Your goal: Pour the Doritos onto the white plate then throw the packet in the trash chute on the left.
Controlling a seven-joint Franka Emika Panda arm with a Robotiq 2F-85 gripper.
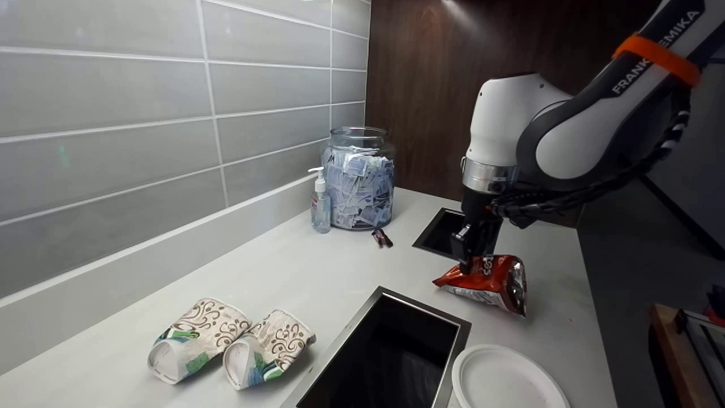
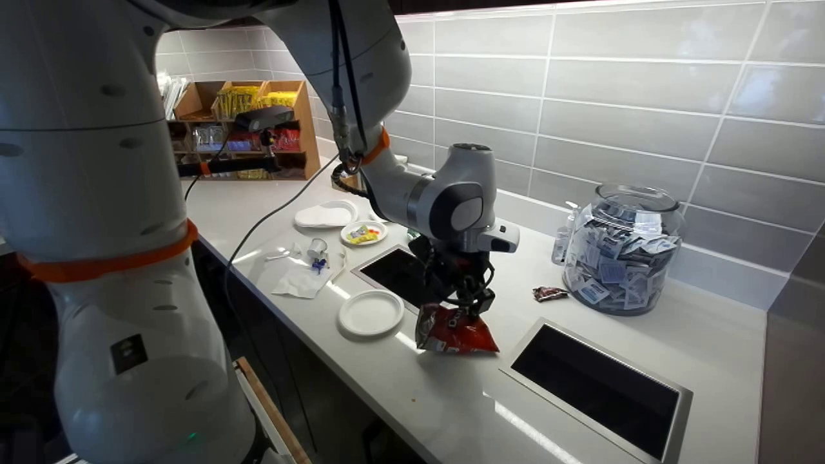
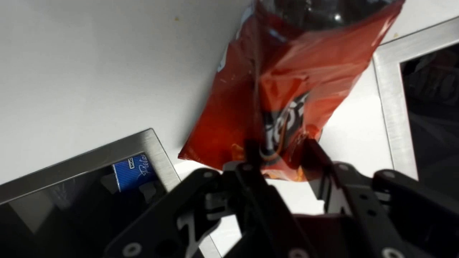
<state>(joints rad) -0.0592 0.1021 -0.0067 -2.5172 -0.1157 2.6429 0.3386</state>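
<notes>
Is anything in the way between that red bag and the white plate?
Nothing visible stands in the way: a strip of countertop separates the packet from the white plate. The black basin sits beside that path, not across it.

Grey tiles [image 1: 124,90] — brown panelling [image 1: 419,90]

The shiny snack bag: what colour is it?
The snack bag is red with white lettering on black, clearest in the wrist view.
</notes>
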